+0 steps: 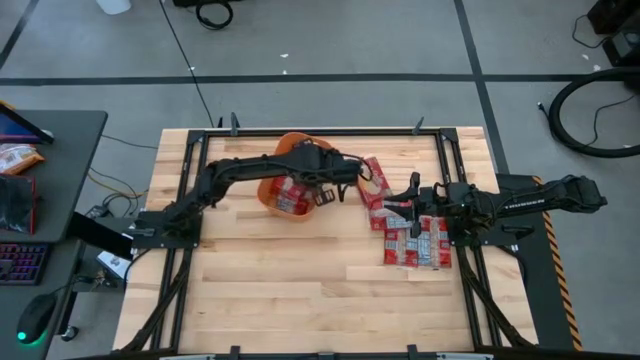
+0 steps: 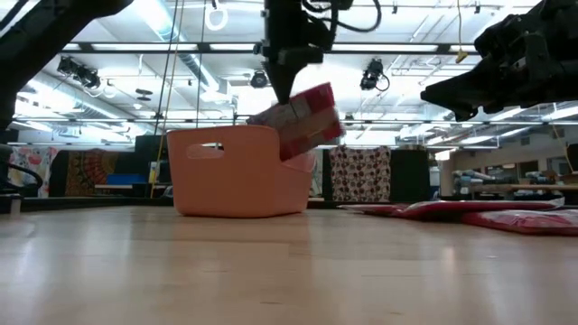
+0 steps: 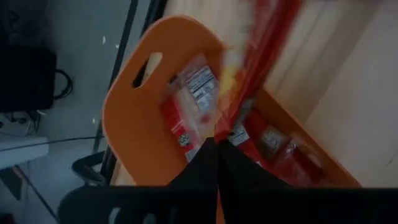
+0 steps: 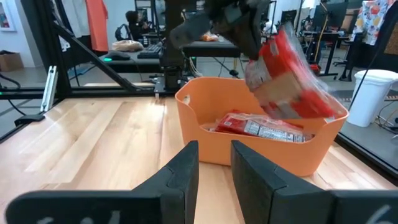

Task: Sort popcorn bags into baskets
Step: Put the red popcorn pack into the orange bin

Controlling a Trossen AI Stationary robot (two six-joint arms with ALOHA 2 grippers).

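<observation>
An orange basket (image 1: pixel 270 196) (image 4: pixel 193 118) stands at the table's far middle, with several red popcorn bags (image 4: pixel 258 126) lying in it. My left gripper (image 1: pixel 322 190) (image 2: pixel 282 86) hangs over the basket, shut on one more red bag (image 2: pixel 305 122) (image 4: pixel 289 74). To the right of the basket, several bags (image 1: pixel 415 245) (image 2: pixel 506 215) lie flat on the table in a loose heap. My right gripper (image 1: pixel 410 203) (image 4: pixel 214 165) hovers above that heap, open by a narrow gap, holding nothing and pointing toward the basket. My left gripper pinches the popcorn bag by one edge (image 3: pixel 231 121) between its two shut fingers (image 3: pixel 205 158), coming from above and pointing down. The bag hangs tilted below the fingers, lifted clear, above the basket's right end (image 2: pixel 298 194).
Black frame rails (image 1: pixel 455 170) run along the table's left, right and far sides. Bare wood (image 1: pixel 290 280) fills the near half of the table. A desk with a keyboard (image 1: pixel 20 262) stands off the table's left.
</observation>
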